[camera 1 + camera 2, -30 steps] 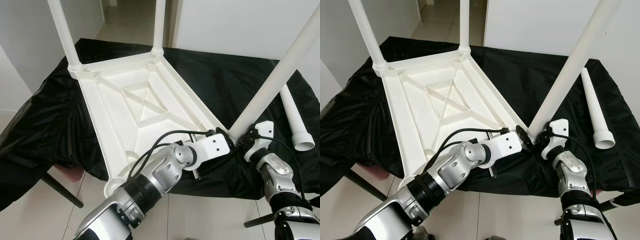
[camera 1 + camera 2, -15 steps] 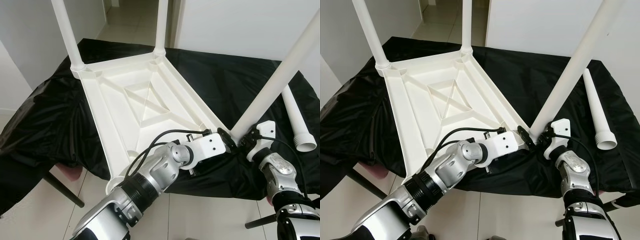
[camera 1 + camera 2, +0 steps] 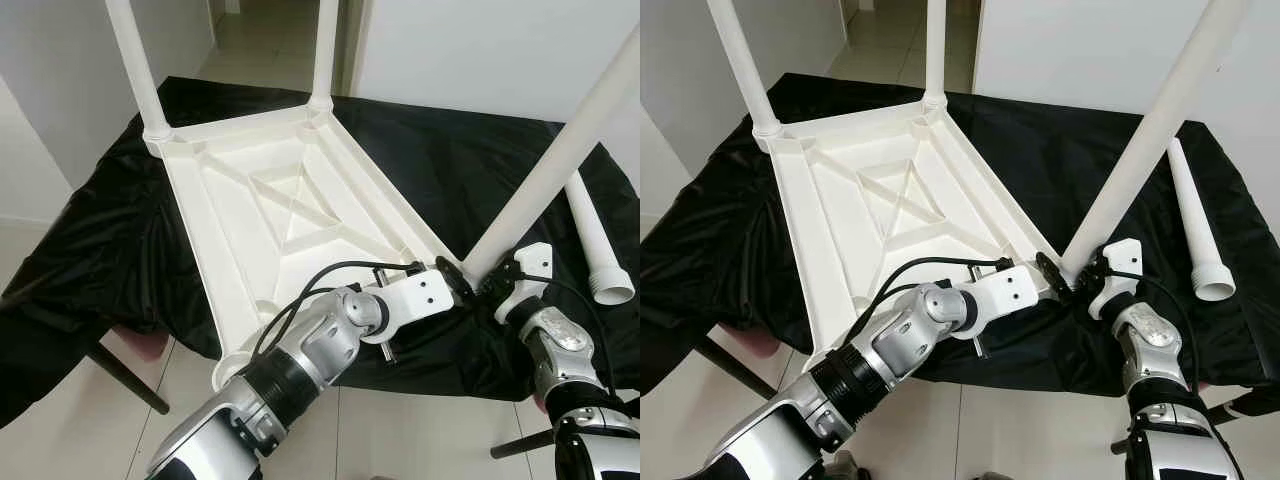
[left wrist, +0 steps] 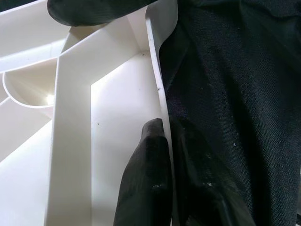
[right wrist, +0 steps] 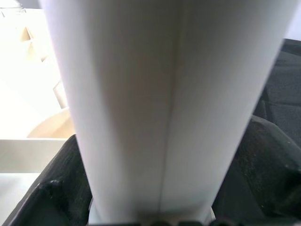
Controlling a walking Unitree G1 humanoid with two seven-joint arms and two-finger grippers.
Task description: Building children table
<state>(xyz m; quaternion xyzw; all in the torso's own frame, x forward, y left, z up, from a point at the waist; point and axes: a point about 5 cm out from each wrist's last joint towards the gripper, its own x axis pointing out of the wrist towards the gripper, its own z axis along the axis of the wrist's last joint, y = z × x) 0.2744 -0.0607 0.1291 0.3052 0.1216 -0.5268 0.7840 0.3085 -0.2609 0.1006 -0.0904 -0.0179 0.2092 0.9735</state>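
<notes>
The upside-down white table [image 3: 290, 200] lies on a black cloth [image 3: 100, 230]. The left claw [image 4: 164, 160] pinches its rim to hold it steady. Just beside, the right claw [image 3: 1088, 275] grips a leaning leg [image 3: 1140, 150], pushing it into the corner.

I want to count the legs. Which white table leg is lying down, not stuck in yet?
The long white plastic leg lying flat on the black cloth, to the robot's right. The other three stand in the upside-down white tabletop; the right hand grips one.

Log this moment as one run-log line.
left gripper shut on tabletop rim | right gripper shut on tilted leg at near-right corner | two legs seated | loose leg on black cloth
</notes>
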